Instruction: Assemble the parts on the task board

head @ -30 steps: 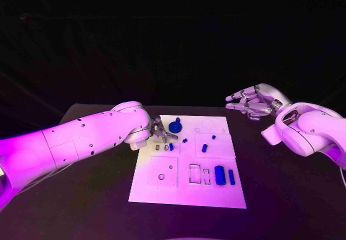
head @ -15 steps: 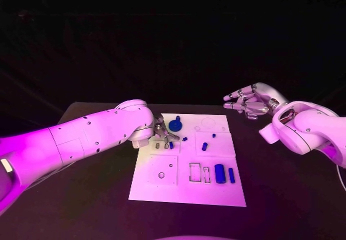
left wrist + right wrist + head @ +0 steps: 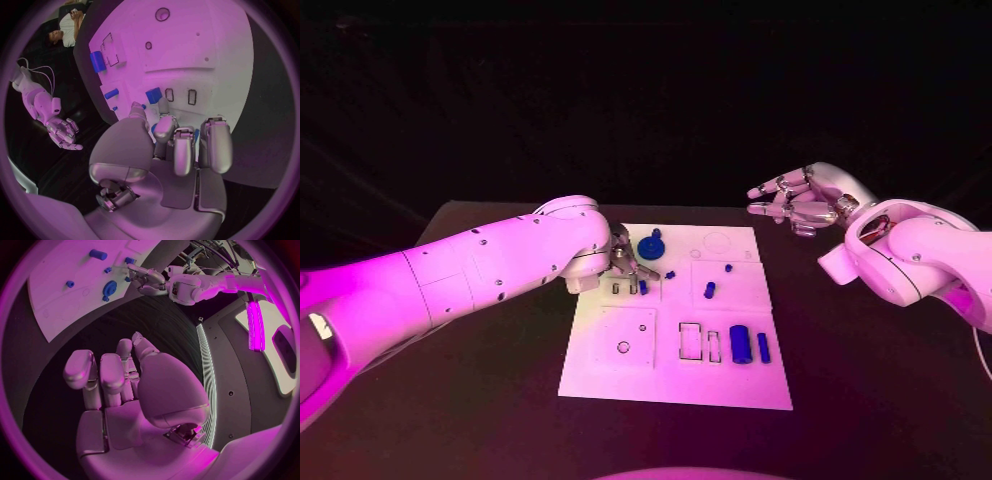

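One blue part [image 3: 154,95] lies on the board by the left hand [image 3: 625,265] (fingers curled); the right hand [image 3: 798,205] is held empty, fingers half-curled.

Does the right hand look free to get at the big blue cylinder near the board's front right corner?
Probably yes: the right hand hangs empty beyond the board's far right edge, the big blue cylinder lies uncovered, and the left hand works further left.

The left arm [image 3: 459,275] reaches in low, its hand [image 3: 625,268] pointing down with fingers curled together (whether they grip anything cannot be told). The right arm [image 3: 913,262] holds its hand [image 3: 798,203] raised, fingers loosely apart and holding nothing.
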Robot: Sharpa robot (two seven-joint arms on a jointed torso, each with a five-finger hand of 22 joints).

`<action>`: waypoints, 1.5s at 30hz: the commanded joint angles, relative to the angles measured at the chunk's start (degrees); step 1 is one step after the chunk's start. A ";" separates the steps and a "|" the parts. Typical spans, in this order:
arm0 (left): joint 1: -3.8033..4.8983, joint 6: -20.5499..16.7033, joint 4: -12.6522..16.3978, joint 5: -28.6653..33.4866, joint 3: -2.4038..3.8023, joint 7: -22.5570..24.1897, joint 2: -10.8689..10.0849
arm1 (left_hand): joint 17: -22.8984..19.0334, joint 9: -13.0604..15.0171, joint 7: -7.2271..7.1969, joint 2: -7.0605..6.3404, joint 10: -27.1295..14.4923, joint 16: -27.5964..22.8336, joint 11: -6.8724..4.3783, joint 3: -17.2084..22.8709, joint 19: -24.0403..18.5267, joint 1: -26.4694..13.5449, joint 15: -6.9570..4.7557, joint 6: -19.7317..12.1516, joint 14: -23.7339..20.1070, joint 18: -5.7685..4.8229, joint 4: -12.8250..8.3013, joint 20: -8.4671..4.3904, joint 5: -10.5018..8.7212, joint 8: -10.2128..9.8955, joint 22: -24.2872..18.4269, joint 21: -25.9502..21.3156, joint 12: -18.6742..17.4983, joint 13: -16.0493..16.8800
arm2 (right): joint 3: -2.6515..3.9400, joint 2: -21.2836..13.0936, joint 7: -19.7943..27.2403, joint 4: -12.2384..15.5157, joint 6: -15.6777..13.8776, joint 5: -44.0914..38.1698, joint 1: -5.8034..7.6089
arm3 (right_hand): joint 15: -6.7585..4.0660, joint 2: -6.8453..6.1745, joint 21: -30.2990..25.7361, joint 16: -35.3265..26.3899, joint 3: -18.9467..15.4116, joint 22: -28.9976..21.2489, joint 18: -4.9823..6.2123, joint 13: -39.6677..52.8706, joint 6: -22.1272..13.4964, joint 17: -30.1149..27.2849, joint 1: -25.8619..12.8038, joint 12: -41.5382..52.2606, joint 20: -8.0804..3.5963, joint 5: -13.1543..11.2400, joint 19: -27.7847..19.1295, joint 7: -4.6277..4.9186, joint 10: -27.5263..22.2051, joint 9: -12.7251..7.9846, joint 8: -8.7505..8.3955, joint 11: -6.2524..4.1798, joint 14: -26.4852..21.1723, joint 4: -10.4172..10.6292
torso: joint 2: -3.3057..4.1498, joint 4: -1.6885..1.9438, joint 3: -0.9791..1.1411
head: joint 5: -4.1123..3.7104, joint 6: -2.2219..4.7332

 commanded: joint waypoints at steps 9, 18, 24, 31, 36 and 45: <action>-0.14 2.08 -0.68 -0.55 0.04 -0.30 0.68 | 15.09 0.84 -0.17 0.54 0.03 0.14 -0.18 -0.57 1.00 1.41 -0.50 -0.59 6.03 -0.75 -0.19 -0.32 -0.14 0.86 3.27 0.46 0.08 0.45 | -0.01 0.24 -0.40 -0.51 -1.33 0.60 -0.07 | -0.25 0.26 -0.69 -0.65 -0.09 -0.68 0.84 -1.19 -0.28 -0.22 -0.01 -1.33 -0.01 0.15 -0.81 0.14 -1.06 -0.07 0.23 -0.04 0.26 -0.01 | 0.05 0.04 -0.01 | 0.19 -0.50; -0.17 2.89 -1.19 -0.56 0.05 -0.35 1.01 | 15.09 1.39 -0.21 0.74 0.08 0.14 -0.22 -0.76 1.06 2.20 -0.53 -0.76 6.03 -0.79 -0.30 -0.34 -0.14 1.21 3.50 0.59 0.10 0.53 | -0.02 0.54 -0.41 -0.88 -1.56 0.99 -0.11 | -0.21 0.29 -1.33 -1.27 0.03 -1.51 1.00 -2.12 -0.42 -0.79 0.20 -2.24 0.01 0.02 -1.28 0.19 -1.66 -0.08 0.22 0.01 0.09 -0.09 | 0.08 0.04 0.01 | 0.29 -0.68; -0.20 3.30 -1.50 -0.56 0.04 -0.38 1.24 | 15.09 1.85 -0.23 1.17 0.10 0.14 -0.23 -0.75 1.06 2.94 -0.54 -0.96 6.03 -0.80 -0.38 -0.35 -0.12 1.47 3.56 0.61 0.09 0.57 | -0.03 0.74 -0.42 -1.06 -1.50 1.17 -0.20 | -0.19 0.29 -1.50 -1.44 0.07 -1.71 1.03 -2.49 -0.48 -0.92 0.25 -2.59 0.02 -0.01 -1.39 0.22 -1.90 -0.08 0.21 0.04 0.02 -0.10 | 0.09 0.04 -0.04 | 0.27 -0.75; -0.21 4.19 -1.31 -0.54 0.04 -0.41 1.38 | 15.09 2.20 -0.24 1.25 0.05 0.14 -0.23 -0.82 1.02 3.47 -0.54 -1.09 6.03 -0.78 -0.50 -0.35 -0.11 1.65 3.54 0.57 0.00 0.50 | -0.04 0.91 -0.46 -1.28 -1.50 1.51 -0.25 | -0.15 0.33 -1.81 -1.70 0.14 -2.10 1.10 -3.06 -0.59 -1.12 0.31 -3.14 0.04 0.00 -1.62 0.26 -2.28 -0.09 0.19 0.08 -0.07 -0.11 | 0.11 0.06 -0.05 | 0.28 -0.97; -0.22 4.75 -1.22 -0.47 0.05 -0.43 1.45 | 15.09 2.45 -0.25 1.28 0.02 0.14 -0.23 -0.88 1.01 3.86 -0.54 -1.16 6.03 -0.78 -0.59 -0.35 -0.12 1.79 3.55 0.56 -0.07 0.45 | -0.05 0.99 -0.48 -1.34 -1.49 1.65 -0.27 | -0.15 0.33 -1.84 -1.73 0.15 -2.13 1.11 -3.16 -0.61 -1.15 0.32 -3.24 0.05 0.00 -1.64 0.27 -2.35 -0.09 0.18 0.08 -0.08 -0.11 | 0.09 0.10 -0.06 | 0.32 -1.03; -0.22 5.25 -1.41 -0.42 0.05 -0.44 1.51 | 15.09 3.02 -0.27 1.51 0.04 0.14 -0.26 -0.89 1.00 4.84 -0.55 -1.29 6.03 -0.79 -0.87 -0.35 -0.11 2.11 3.64 0.58 -0.10 0.50 | -0.07 1.11 -0.51 -1.41 -1.38 1.74 -0.32 | -0.13 0.37 -1.94 -1.80 0.19 -2.24 1.13 -3.34 -0.67 -1.19 0.35 -3.40 0.06 0.03 -1.70 0.29 -2.47 -0.09 0.18 0.10 -0.12 -0.11 | 0.10 0.05 -0.01 | 0.45 -1.17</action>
